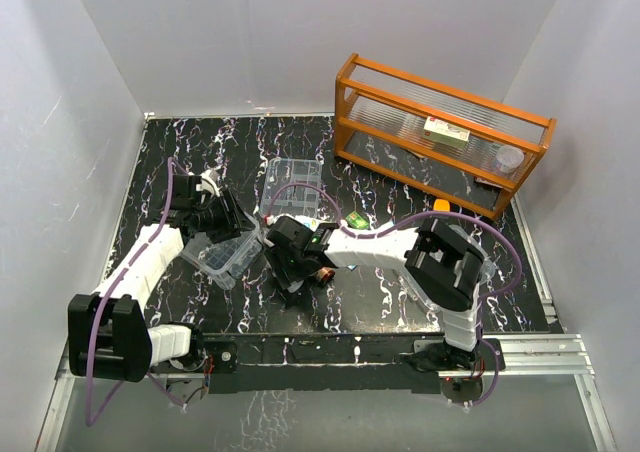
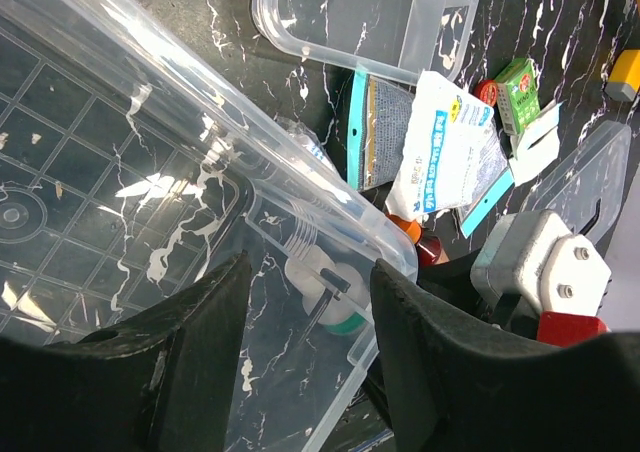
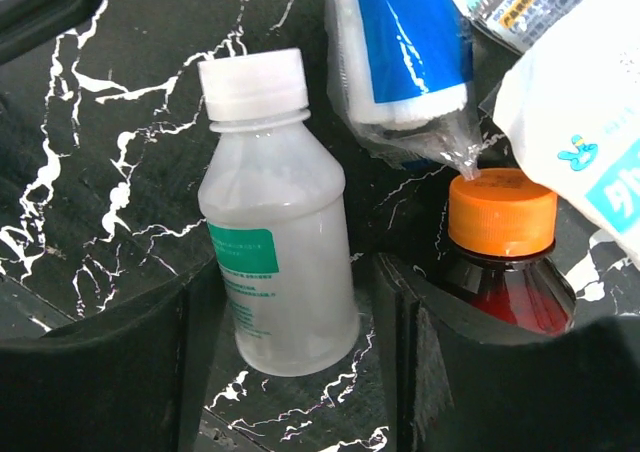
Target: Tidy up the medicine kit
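The medicine kit's clear box (image 1: 228,255) sits tilted at the left of the black marble table, and its divided clear tray (image 1: 293,184) lies just behind it. My left gripper (image 1: 222,222) is open, its fingers astride the box's end wall (image 2: 300,202). In the middle, my right gripper (image 1: 290,257) is open around a white bottle (image 3: 270,222) with a green label, and there is a gap only on the right side of the bottle. A brown bottle with an orange cap (image 3: 503,212) lies just outside the right finger.
A blue and white pack (image 3: 400,52), a white sachet (image 2: 440,152) and a small green carton (image 2: 518,90) lie heaped by the tray (image 2: 340,22). Another clear plastic piece (image 2: 585,167) lies farther right. An orange wooden rack (image 1: 440,132) stands at the back right, against white walls.
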